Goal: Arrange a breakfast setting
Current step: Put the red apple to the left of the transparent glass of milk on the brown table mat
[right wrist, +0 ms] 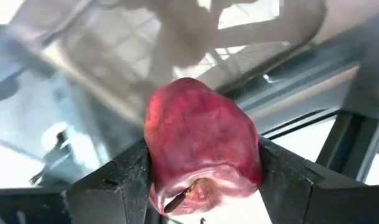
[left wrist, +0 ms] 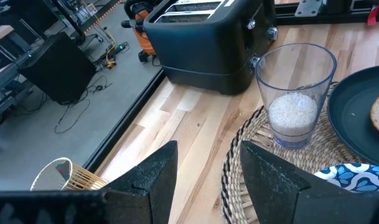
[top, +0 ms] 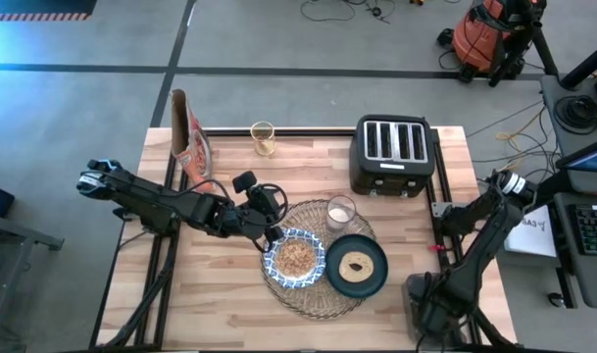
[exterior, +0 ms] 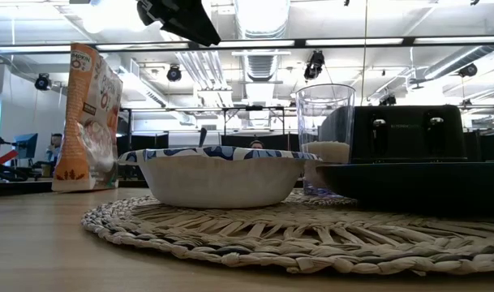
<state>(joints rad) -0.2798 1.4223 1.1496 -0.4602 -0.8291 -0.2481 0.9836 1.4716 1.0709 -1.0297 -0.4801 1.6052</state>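
Between the right gripper's (right wrist: 205, 180) fingers sits a red apple (right wrist: 201, 152), stem end toward the camera, with both pads against its flanks; the jaws look closed on it, though how firmly cannot be told. That arm is folded at the table's right edge, well apart from the setting.

Above the mat's (top: 313, 302) left rim hovers the left gripper (top: 275, 232), jaws parted at a middling width and holding nothing, well above the bowl's height.

On the mat, the bowl of cereal sits left, the plate (top: 357, 267) with a round of bread touches the right rim, and the glass (top: 339, 212) with something white in its bottom stands behind them. A toaster (top: 392, 155) stands beyond the mat, a cereal bag (top: 190, 142) stands at the far left, and a small woven cup (top: 263, 138) sits at the far edge.

Risks, as a judgement: the apple is round and smooth, so a light grip could let it roll out during the carry across. The left gripper hovers well above the bowl; a careless descent could nudge it or tip the glass. Both arms converging on the mat could also clash.
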